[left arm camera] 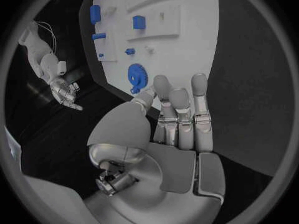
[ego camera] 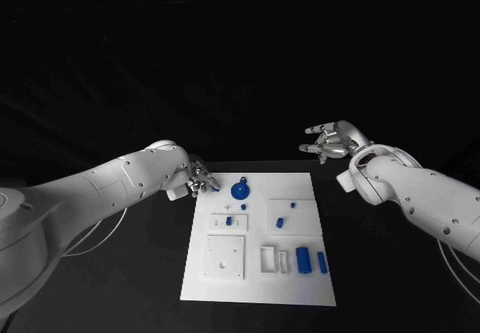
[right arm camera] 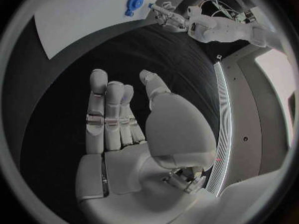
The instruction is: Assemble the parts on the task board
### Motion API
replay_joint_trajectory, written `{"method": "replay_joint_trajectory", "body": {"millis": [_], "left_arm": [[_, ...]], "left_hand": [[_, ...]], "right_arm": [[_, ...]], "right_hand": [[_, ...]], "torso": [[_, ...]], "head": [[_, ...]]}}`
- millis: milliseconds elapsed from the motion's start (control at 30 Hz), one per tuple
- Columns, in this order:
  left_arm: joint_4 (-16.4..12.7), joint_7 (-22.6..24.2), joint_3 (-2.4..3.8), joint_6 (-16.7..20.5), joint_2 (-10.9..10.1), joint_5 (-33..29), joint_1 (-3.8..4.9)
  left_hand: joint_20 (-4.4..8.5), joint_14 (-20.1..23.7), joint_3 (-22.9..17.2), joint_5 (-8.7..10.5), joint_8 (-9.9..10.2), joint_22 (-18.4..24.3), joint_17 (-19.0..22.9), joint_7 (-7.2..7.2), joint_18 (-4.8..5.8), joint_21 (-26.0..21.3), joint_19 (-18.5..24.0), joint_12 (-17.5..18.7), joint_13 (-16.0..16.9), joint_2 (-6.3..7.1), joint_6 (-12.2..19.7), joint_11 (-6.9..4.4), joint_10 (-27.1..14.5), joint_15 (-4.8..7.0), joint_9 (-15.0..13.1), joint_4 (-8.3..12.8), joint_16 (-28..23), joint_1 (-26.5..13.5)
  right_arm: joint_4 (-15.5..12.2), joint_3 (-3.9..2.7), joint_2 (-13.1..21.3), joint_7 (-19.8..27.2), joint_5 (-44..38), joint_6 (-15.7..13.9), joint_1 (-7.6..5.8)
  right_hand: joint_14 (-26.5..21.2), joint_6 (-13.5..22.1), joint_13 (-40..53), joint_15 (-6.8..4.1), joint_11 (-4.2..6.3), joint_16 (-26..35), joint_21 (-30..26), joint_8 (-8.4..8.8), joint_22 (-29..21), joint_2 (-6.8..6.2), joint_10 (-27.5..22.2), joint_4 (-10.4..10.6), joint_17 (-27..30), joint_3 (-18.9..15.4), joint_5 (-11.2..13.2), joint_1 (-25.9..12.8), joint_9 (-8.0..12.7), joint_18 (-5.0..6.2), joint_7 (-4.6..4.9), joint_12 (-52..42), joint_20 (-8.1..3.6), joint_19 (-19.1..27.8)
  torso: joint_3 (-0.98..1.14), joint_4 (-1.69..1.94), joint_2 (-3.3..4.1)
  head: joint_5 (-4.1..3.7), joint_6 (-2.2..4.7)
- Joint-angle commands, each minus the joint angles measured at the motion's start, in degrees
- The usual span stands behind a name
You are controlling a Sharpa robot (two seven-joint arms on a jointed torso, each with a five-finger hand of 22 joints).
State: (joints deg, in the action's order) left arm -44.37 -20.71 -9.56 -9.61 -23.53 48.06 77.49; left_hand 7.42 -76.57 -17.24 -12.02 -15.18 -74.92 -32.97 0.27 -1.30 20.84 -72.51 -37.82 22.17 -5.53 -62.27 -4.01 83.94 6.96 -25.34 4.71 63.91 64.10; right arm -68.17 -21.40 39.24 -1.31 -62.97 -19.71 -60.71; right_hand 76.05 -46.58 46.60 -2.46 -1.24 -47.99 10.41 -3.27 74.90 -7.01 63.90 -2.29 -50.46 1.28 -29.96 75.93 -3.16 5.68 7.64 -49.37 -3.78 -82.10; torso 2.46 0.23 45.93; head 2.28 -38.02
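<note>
With only the right hand empty and its fingers apart, the left hand at the board's far edge probably needed a careful pinch on the small blue piece it held, while the right hand waited beyond the far right corner.

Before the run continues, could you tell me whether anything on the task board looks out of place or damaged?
Nothing stands out. The task board lies flat with no visible damage, the blue gear sits near its far edge, and the left hand holds a small blue piece and the right hand nothing.

Left robot hand holding a small blue piece, fingers extended together; right robot hand raised, apparently empty, fingers apart.
</note>
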Motion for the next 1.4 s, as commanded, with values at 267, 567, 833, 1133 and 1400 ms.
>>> {"method": "replay_joint_trajectory", "body": {"millis": [267, 567, 833, 1133, 1400], "left_arm": [[-14.9, -4.1, -0.19, 9.7, -8.0, -4.1, 0.9], [-25.7, -5.0, -1.84, 13.4, -14.0, -4.9, 0.99], [-30.8, -5.9, -3.86, 16.9, -16.0, -4.1, 0.72], [-32.7, -6.1, -4.18, 19.2, -15.3, -0.1, -0.97], [-31.8, -6.4, -4.2, 19.2, -13.8, 2.2, -1.97]], "left_hand": [[0.44, -1.2, -4.8, -3.01, -4.4, -1.1, -0.4, -1.15, 0.63, 0.9, -0.3, 0.2, 0.0, 1.53, -2.7, -0.81, 2.2, 0.06, -12.5, 4.1, 0.5, -0.4], [0.01, -3.1, -6.4, -8.97, -0.6, -1.1, -1.0, -1.63, -0.07, 1.8, -0.8, -1.1, -1.5, 3.33, -6.3, -1.09, 2.7, -0.01, -15.5, 5.8, -0.7, -2.2], [0.05, -3.7, -6.5, -9.46, 0.1, -1.1, -1.4, -1.79, -0.17, 2.3, -1.1, -2.0, -1.6, 3.5, -7.1, -1.26, 2.8, 0.1, -16.2, 6.1, -0.7, -2.4], [0.04, -4.0, -6.5, -9.52, 0.4, -1.1, -1.5, -1.83, -0.25, 2.5, -1.2, -2.3, -1.7, 3.51, -7.4, -1.31, 2.8, 0.14, -16.3, 6.2, -0.8, -2.5], [0.04, -4.0, -6.6, -9.51, 0.5, -1.1, -1.6, -1.84, -0.29, 2.6, -1.3, -2.4, -1.8, 3.48, -7.5, -1.32, 2.8, 0.16, -16.4, 6.2, -0.9, -2.5]], "right_arm": [[0.1, -0.03, 0.6, -0.1, 0.0, 0.6, -0.01], [0.3, -0.03, 0.5, -0.1, 0.0, 0.7, 0.07], [0.4, -0.02, 0.5, -0.1, 0.0, 0.8, 0.12], [0.4, -0.02, 0.5, -0.1, 0.0, 0.9, 0.15], [0.3, -0.02, 0.3, -0.1, 0.0, 1.1, 0.17]], "right_hand": [[-0.3, 0.0, 0.0, -0.13, 0.04, -0.2, -0.2, 0.1, 1.0, -0.01, -0.3, 0.5, 0.0, -0.1, -0.2, -0.5, 0.0, 0.73, 0.07, -0.2, 0.14, -0.2], [-0.3, 0.0, 0.0, -0.13, 0.04, -0.2, -0.2, 0.1, 1.0, -0.01, -0.3, 0.5, 0.0, -0.1, -0.2, -0.5, 0.0, 0.73, 0.07, -0.2, 0.14, -0.2], [-0.3, 0.0, 0.1, -0.13, 0.03, -0.2, -0.2, 0.1, 1.0, 0.0, -0.3, 0.6, 0.0, -0.2, -0.2, -0.5, 0.0, 0.72, 0.06, -0.2, 0.14, -0.2], [-0.3, 0.0, 0.1, -0.13, 0.03, -0.2, -0.2, 0.1, 1.0, 0.0, -0.3, 0.6, 0.0, -0.2, -0.2, -0.5, 0.0, 0.72, 0.06, -0.2, 0.14, -0.2], [-0.3, 0.0, 0.1, -0.13, 0.04, -0.2, -0.1, 0.1, 1.0, 0.05, -0.3, 0.6, 0.0, -0.2, -0.3, -0.5, 0.0, 0.72, 0.07, -0.2, 0.14, -0.2]], "torso": [[-0.06, 1.26, -1.3], [-0.19, 1.47, -1.52], [-0.17, 1.41, -1.42], [-0.11, 1.33, -1.41], [-0.09, 1.29, -1.42]], "head": [[0.16, -1.25], [0.15, -1.9], [0.24, -2.2], [0.14, -2.5], [0.06, -2.65]]}}
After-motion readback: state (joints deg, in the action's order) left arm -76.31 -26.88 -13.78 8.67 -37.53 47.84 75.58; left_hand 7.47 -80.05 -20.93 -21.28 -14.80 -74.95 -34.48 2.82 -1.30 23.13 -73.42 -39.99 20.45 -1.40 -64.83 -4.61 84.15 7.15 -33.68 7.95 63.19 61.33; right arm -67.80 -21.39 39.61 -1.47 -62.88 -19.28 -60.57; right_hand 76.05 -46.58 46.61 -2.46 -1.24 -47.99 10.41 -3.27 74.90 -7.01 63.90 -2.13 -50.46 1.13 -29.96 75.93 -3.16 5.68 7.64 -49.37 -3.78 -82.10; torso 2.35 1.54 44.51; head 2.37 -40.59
